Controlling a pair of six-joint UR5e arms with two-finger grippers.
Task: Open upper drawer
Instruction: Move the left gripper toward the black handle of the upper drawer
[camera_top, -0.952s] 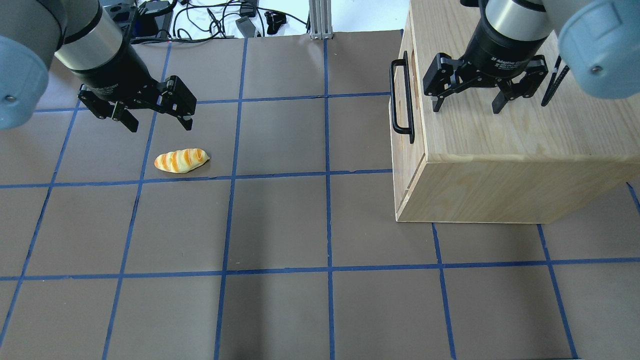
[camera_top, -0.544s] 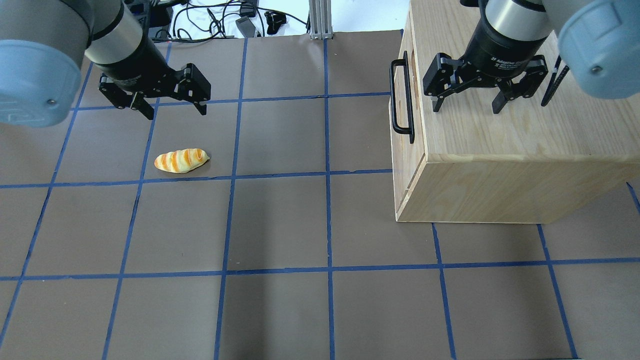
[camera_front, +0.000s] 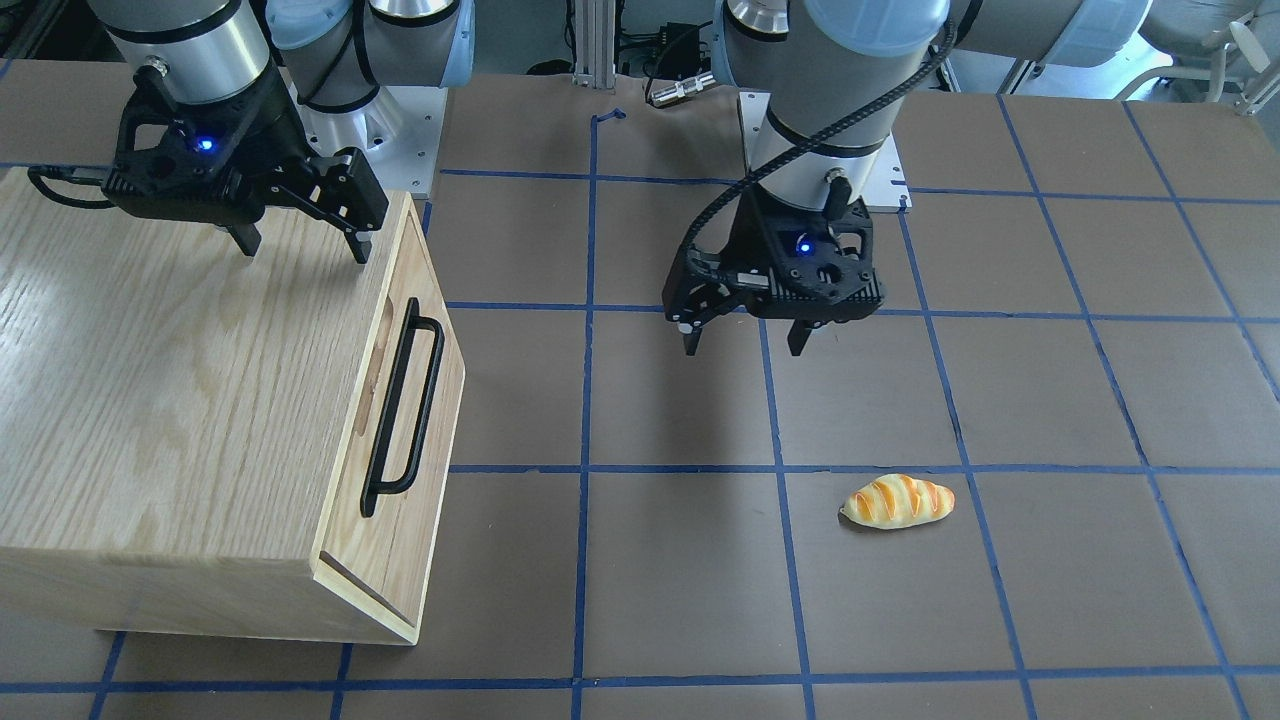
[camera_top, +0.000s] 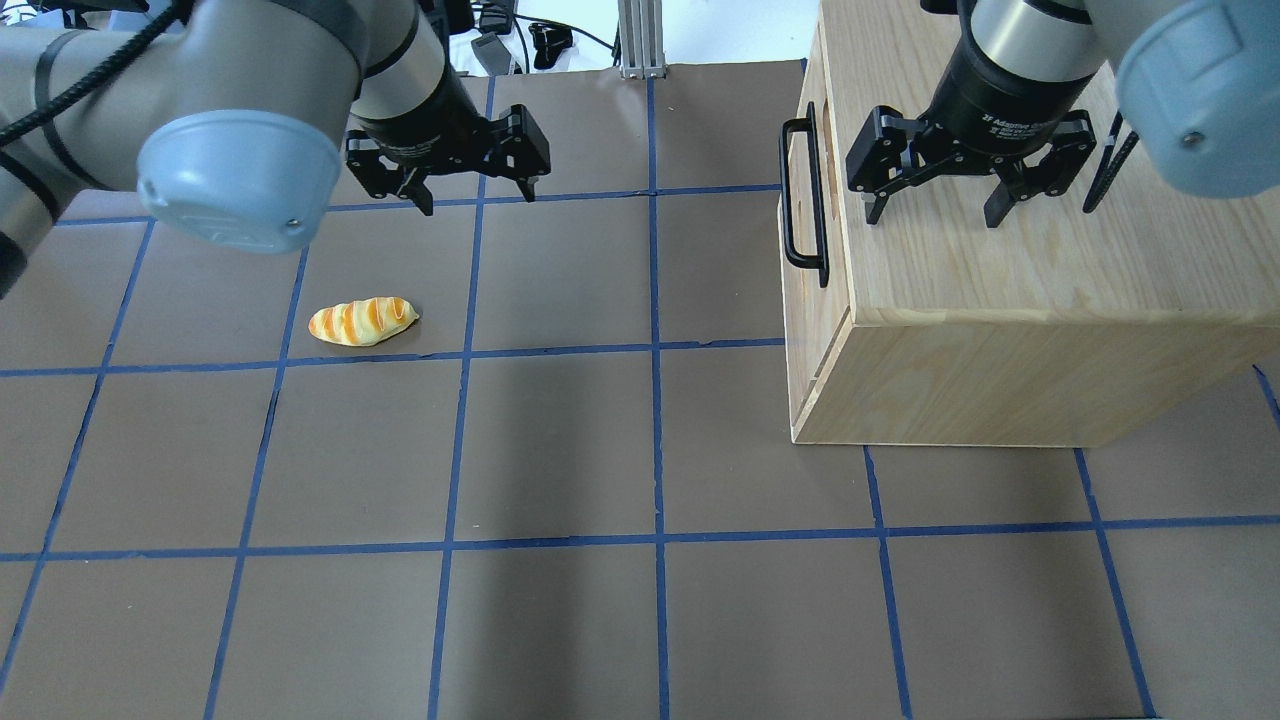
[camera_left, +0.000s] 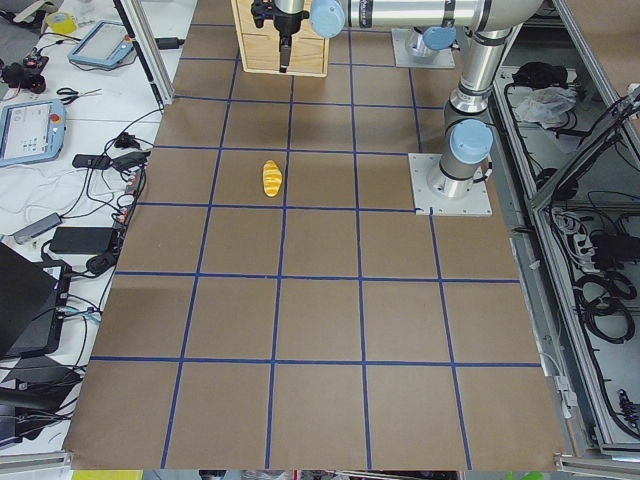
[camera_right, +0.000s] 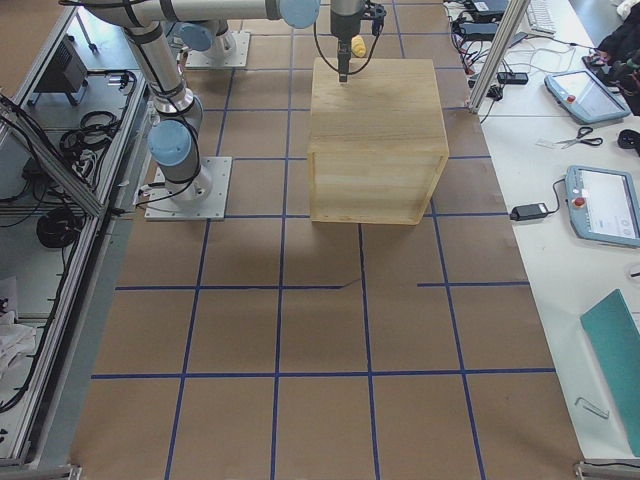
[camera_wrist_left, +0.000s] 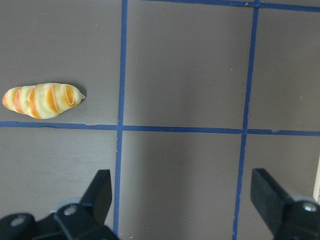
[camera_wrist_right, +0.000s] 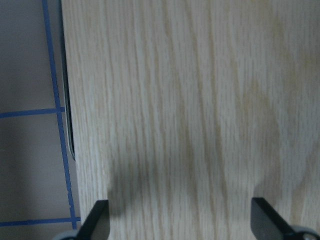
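Cabinet (camera_top: 1000, 300) stands at the surface's (camera_top: 560, 450) 2 o'clock, upper drawer (camera_front: 437, 420) shut, handle (camera_top: 787, 195) facing 9 o'clock. My right gripper (camera_top: 931, 219) hovers spread over its top, clear of the front. My left gripper (camera_top: 478, 200), also spread, hangs at the handle's 9 o'clock, likely to grasp it.

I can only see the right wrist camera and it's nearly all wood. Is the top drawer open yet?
Observer: No. The upper drawer looks shut, with its front flush with the cabinet.
Operator: Where's the other arm?
Observer: The left gripper hangs open over the table, well apart from the handle.
Operator: Is anything else on the table?
Observer: Yes, a toy bread loaf lies on it near the left gripper, not touching it.
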